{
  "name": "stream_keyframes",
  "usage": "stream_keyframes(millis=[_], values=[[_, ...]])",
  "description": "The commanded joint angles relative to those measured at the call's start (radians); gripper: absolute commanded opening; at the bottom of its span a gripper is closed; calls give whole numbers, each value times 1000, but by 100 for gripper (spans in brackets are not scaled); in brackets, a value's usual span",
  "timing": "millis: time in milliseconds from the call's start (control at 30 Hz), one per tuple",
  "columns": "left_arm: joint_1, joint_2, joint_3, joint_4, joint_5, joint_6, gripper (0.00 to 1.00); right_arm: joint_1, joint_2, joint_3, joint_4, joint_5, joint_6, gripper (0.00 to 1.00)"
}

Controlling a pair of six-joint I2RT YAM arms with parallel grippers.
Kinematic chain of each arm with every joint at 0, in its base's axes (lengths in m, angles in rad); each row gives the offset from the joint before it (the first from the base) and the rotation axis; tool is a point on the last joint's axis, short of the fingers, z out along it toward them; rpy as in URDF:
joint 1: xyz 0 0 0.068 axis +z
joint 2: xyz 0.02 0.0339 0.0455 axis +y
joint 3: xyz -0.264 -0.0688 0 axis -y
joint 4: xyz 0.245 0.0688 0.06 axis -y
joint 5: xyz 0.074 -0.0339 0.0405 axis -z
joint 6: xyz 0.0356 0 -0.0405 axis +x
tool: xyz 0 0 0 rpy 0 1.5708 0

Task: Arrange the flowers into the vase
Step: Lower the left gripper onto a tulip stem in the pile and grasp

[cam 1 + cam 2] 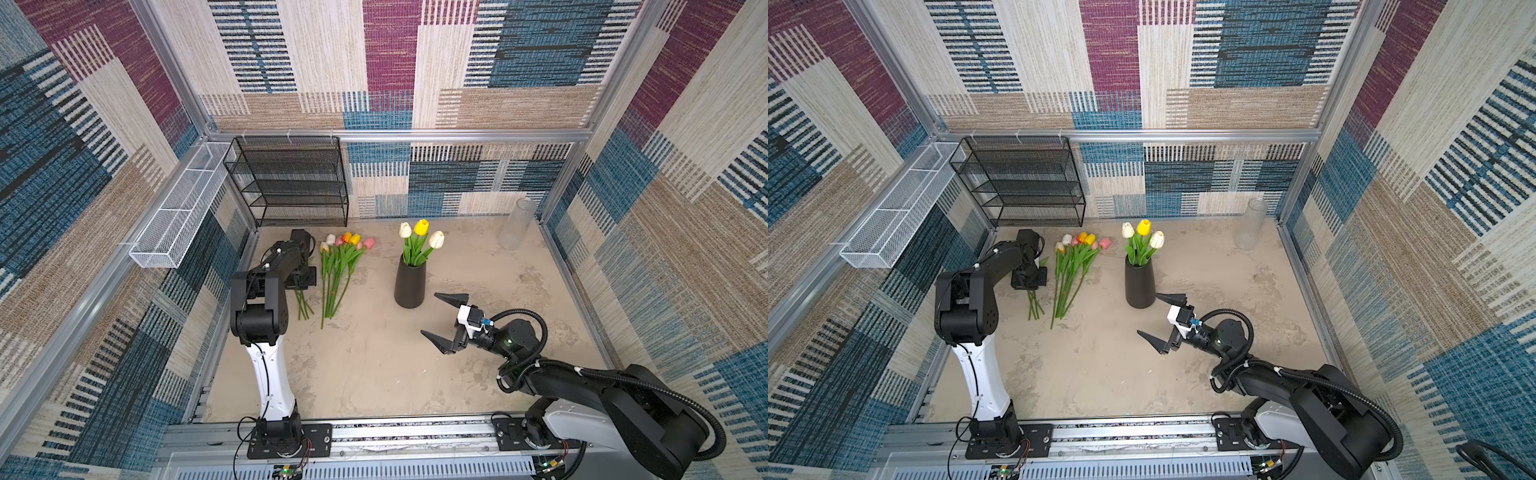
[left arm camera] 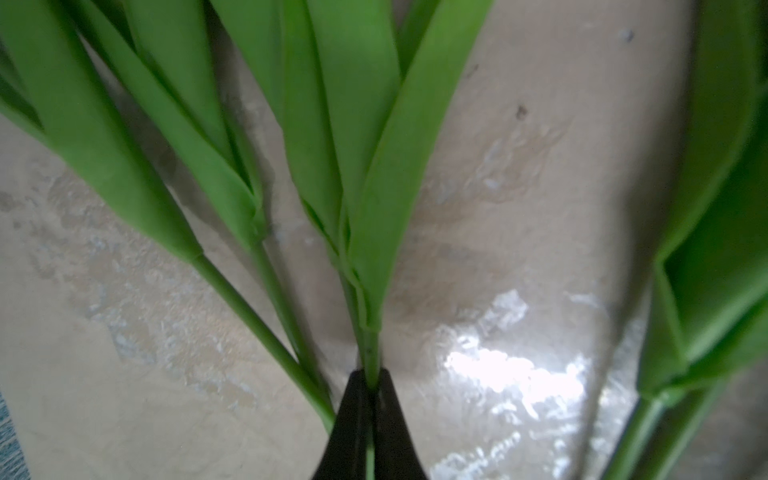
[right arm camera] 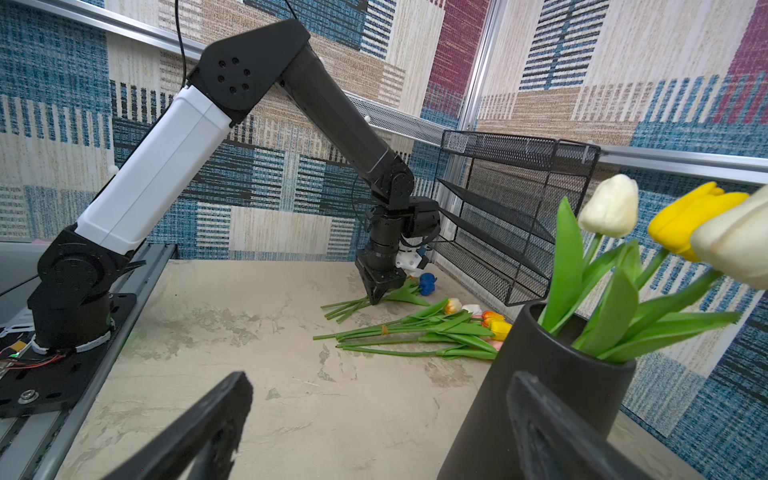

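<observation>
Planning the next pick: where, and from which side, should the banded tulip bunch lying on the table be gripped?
Probably grip the bunch on its bare stems beside the band, coming straight down with jaws across them: it lies flat; there the stems run together, clear of leaves.

Black arms point(image 1: 259, 316), white shells point(image 1: 270, 374), ribbed cables point(image 1: 519, 310)

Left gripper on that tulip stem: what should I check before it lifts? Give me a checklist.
1. Grip: left gripper shut on one green stem: ok.
2. Only that stem caught: cannot tell; neighbouring stems run right beside it.
3. Target: black vase upright, three tulips in it: ok.
4. Right gripper open: ok.
5. Right gripper clear of the vase: cannot tell; one finger is close beside it.
6. Low path to the vase: not ok; the loose bunch lies between.
</observation>
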Motion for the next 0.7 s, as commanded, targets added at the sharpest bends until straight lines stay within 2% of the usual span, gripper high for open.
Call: stream_keyframes(millis=[0, 233, 300, 500, 600, 667], values=[[-3, -42, -8, -30, 32, -17, 5, 2, -2, 8, 5, 13, -2, 100], [-6, -116, -29, -40, 44, -22, 7, 2, -5, 6, 3, 16, -1, 100], [-5, -126, -33, -40, 35, -19, 10, 2, -3, 8, 4, 19, -3, 100], [-5, -117, -36, -40, 31, -17, 11, 2, -6, 8, 3, 15, 0, 100], [-5, -109, -39, -40, 42, -20, 15, 2, -6, 8, 1, 21, -2, 100], [-5, -101, -38, -40, 41, -17, 10, 3, -9, 7, -1, 23, -3, 100]])
